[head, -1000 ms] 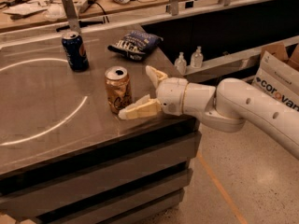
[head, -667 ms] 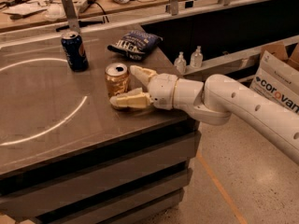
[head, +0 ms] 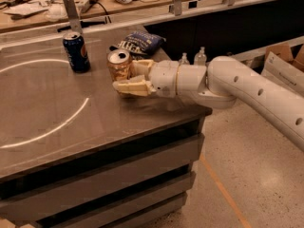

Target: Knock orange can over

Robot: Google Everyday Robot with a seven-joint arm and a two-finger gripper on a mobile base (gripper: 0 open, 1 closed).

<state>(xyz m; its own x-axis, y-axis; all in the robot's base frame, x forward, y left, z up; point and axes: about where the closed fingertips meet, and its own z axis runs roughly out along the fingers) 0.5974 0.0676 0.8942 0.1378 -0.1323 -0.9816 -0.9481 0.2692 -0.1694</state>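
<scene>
The orange can (head: 118, 64), gold-bodied with a silver top, is held near the right edge of the dark table (head: 57, 113) and leans slightly to the left. My gripper (head: 126, 76) reaches in from the right on a white arm. Its fingers are closed on the can and lie on either side of it. The near finger (head: 132, 87) is in front of the can's base. The far finger (head: 142, 65) is behind the can and partly hidden by it.
A dark blue soda can (head: 76, 52) stands upright to the left of the orange can. A dark chip bag (head: 140, 42) lies behind the gripper. Two small bottles (head: 192, 58) and cardboard boxes (head: 280, 63) are off the table's right side.
My gripper has moved left along the table onto the orange can. The can now sits between the fingers and has shifted back.
</scene>
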